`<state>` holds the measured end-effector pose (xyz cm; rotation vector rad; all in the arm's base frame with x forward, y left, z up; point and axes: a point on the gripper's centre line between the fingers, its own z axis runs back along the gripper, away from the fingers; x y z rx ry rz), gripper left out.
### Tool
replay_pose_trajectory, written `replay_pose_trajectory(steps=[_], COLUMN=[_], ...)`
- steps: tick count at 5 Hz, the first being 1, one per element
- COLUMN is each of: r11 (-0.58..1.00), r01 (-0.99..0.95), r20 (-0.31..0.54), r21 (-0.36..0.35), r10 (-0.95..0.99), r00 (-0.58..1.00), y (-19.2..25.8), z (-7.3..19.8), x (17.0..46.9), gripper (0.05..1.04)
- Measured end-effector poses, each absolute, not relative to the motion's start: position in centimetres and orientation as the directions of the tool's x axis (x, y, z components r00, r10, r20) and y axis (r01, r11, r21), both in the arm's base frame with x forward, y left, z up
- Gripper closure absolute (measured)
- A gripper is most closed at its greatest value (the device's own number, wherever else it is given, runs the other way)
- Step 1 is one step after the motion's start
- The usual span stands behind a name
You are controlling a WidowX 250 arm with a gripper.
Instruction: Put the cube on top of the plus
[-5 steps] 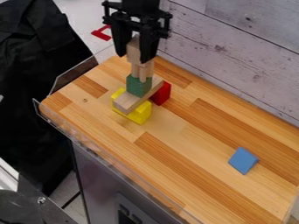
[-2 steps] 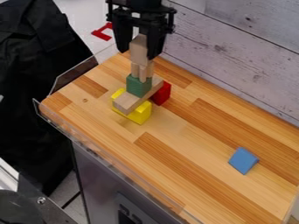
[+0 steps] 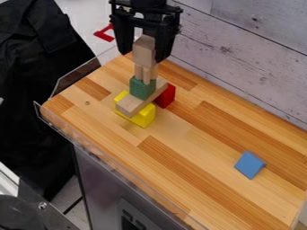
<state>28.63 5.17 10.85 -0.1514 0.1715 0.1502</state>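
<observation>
Looked down on a wooden tabletop (image 3: 180, 155), cut off at the lower right. Behind it, saw a pale plank wall (image 3: 255, 38); to the left, black cloth (image 3: 36, 85), running off the edge. Noted the gripper (image 3: 142, 56) over the table's far end, with its upper part cropped by the top edge. Found the jaws parted a little wider than the cube (image 3: 144, 53), one on either side, with the cube released between. Could not tell of any light contact at its sides.

Lower down, saw a wooden bar (image 3: 133, 105) lying across a yellow block (image 3: 144, 117), partly hiding it. Found the cube on top of the plus (image 3: 150, 77), above the green block (image 3: 142, 89) on the bar. Well apart at the right, noted a blue block (image 3: 249, 165); just beside the stack, a red block (image 3: 166, 96), partly covered by the bar. Could make out only pale upright prongs of the plus, with its full outline obscured beneath the cube.
</observation>
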Motion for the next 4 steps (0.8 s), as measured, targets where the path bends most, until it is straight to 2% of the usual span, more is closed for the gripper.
replay_pose_trajectory(steps=[1,2,4], r11=[0.977,0.984,0.993], r01=[-0.170,-0.163,-0.112], r20=[-0.152,-0.142,-0.178], r21=[-0.126,-0.078,0.030], r10=[0.151,0.151,0.115], r00=[0.977,0.978,0.977], y=[5.2,5.1,1.2], z=[12.2,13.6,14.3], x=[28.4,28.5,28.2], gripper=[0.084,0.084,0.084])
